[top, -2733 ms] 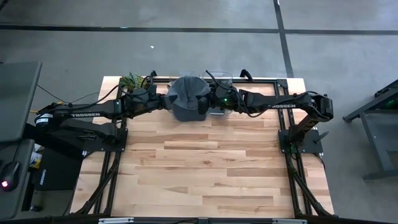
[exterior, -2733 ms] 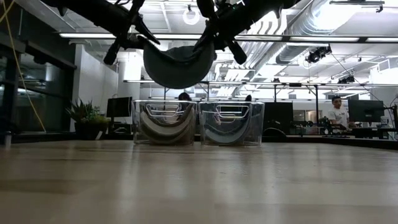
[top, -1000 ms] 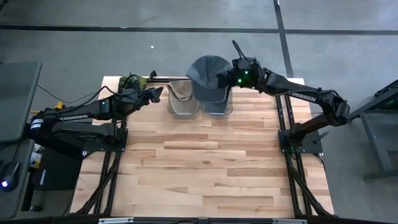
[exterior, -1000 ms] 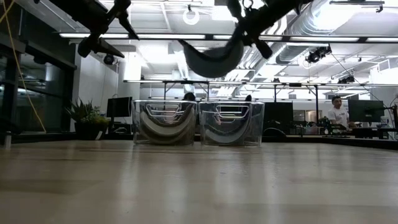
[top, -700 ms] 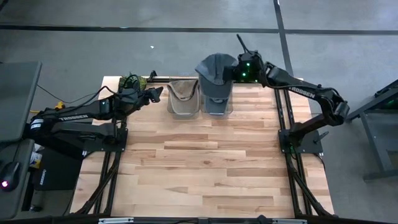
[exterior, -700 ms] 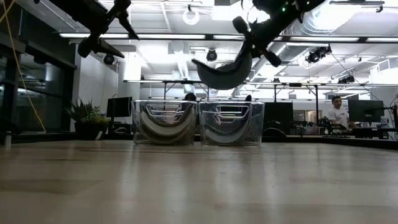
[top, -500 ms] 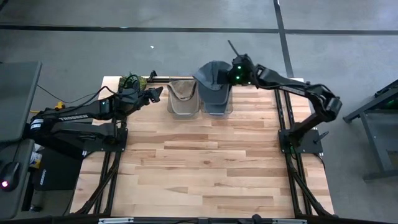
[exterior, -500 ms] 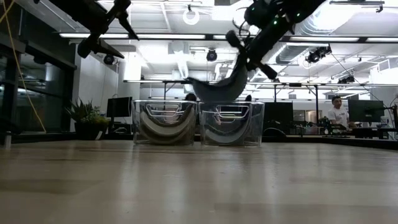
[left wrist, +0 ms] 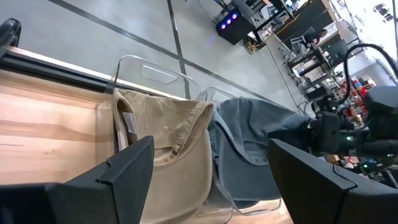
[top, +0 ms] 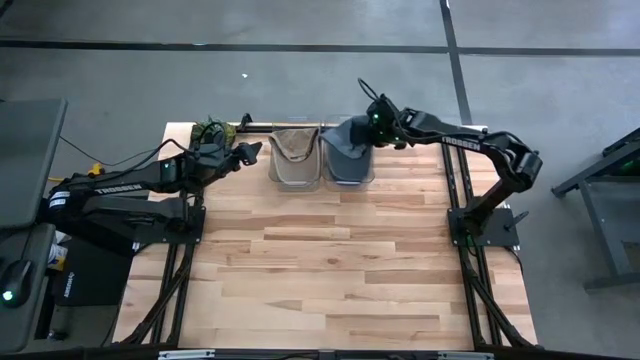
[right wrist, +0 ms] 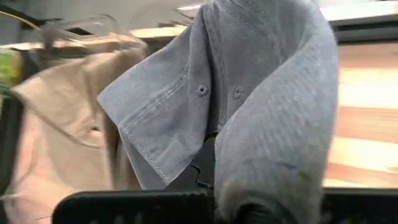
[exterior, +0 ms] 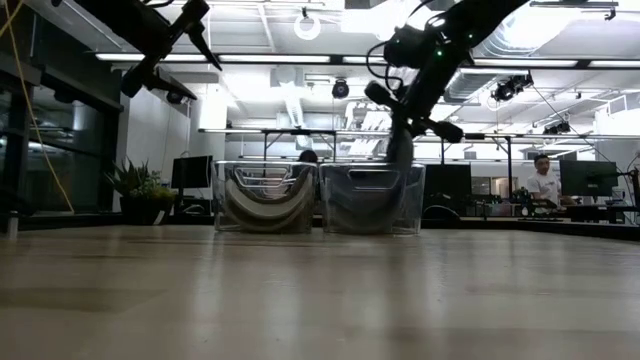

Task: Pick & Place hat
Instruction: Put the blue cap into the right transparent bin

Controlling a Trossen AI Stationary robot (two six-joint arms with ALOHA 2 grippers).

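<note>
We are at the placing step: right end effector (top: 372,128) is pinching the grey hat (top: 347,150), which sits down in the right-hand clear bin (exterior: 372,200) at the far edge of the surface (top: 330,260), beside the bin holding the tan hat (top: 295,148). Next, we'd say: release, lift clear. Left end effector (top: 252,150) waits spread, empty, near the bins.

— What lies around the table (top: 330,260)?

— Grey concrete floor (top: 300,90) crossed by dark lines, and a dark stand (top: 610,215) off to one side.

— And the room beyond?

— An open hall: white ceiling (exterior: 300,85) with strip lights (exterior: 560,63), round ducts (exterior: 520,30), a potted plant (exterior: 135,190), monitors (exterior: 195,172), desks, and a person (exterior: 545,182) standing far back.
</note>
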